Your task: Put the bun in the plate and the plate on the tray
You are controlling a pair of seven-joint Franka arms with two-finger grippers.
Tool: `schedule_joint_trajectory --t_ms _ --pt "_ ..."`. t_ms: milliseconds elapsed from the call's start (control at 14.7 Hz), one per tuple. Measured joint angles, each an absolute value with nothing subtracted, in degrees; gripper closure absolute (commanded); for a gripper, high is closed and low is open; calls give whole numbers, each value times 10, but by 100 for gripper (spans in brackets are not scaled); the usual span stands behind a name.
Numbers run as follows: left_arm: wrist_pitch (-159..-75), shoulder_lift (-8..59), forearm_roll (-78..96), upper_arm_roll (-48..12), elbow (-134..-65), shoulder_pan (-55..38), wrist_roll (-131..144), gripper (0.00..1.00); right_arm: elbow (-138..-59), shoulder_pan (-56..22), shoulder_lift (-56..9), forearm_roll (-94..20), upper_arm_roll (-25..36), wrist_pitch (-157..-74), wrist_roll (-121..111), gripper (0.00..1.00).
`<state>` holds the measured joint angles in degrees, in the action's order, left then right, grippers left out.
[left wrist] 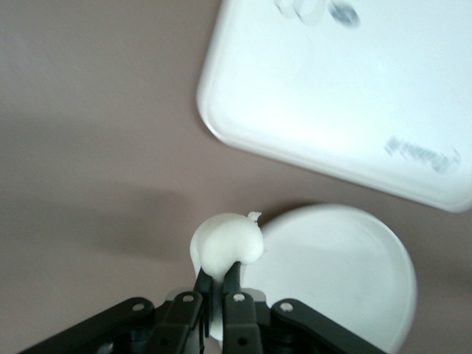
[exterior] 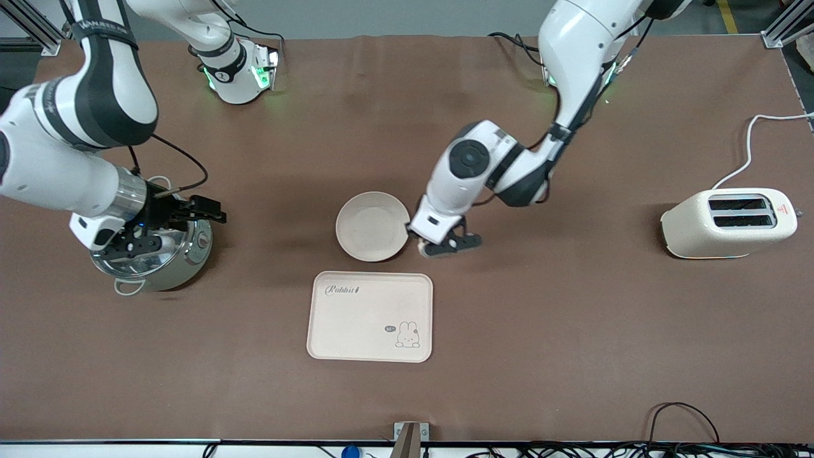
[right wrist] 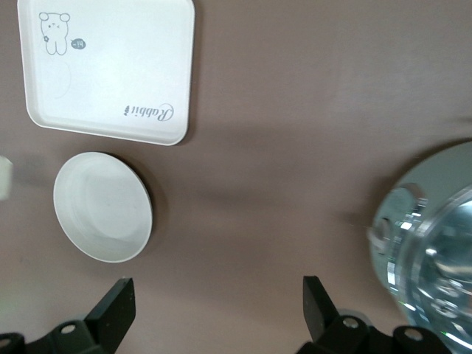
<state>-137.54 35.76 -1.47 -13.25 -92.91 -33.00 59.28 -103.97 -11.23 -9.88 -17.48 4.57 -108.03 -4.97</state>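
I am reading "Rabbit" on the tray. Left gripper is pinching the bun beside the plate rim. Right gripper is waiting, jaws wide, over the pot.

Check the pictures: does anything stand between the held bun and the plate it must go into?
Nothing visible does. The left gripper, shut on the bun, is right beside the plate, whose dish is bare.

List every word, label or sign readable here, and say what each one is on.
"Rabbit": script on the tray, in the corner nearest the plate.
Small mark beside the tray's rabbit drawing: too small to read.
Red triangle sign on the toaster: unreadable.
Band lettering on the right arm: unreadable.
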Motion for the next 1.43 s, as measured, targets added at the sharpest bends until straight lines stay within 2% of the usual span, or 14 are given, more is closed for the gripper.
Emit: schedule_joint_trajectory --t_ms 204,340,476,544,612,680,1088,1224,1429 --pt "-1377 387 -15 -132 -905 -385 673 83 -1084 -136 -102 -205 44 -1125 -49 0" --pt "-1377 413 -15 -131 -881 -411 703 73 -1105 -147 -102 -219 43 -1143 -48 0" --pt "-1381 433 -15 -130 -866 -419 711 58 -1135 -157 -103 -236 43 -1182 -48 0" --pt "-1388 441 -15 -130 -861 -419 711 41 -1151 -164 -105 -252 43 -1203 -48 0" --pt "-1398 447 -15 -129 -859 -418 711 18 -1164 -172 -109 -270 42 -1222 -48 0" --pt "-1406 452 -15 -128 -857 -418 711 0 -1173 -181 -117 -288 42 -1239 -48 0" --pt "-1402 436 -15 -112 -828 -403 713 0 -1179 -260 -202 -371 35 -1387 -48 0" --pt "-1370 408 -22 -104 -822 -369 709 0 -1179 -289 -231 -377 22 -1433 -45 0" --pt "-1311 357 -57 -103 -820 -291 663 0 -1179 -305 -267 -380 13 -1449 -42 0"
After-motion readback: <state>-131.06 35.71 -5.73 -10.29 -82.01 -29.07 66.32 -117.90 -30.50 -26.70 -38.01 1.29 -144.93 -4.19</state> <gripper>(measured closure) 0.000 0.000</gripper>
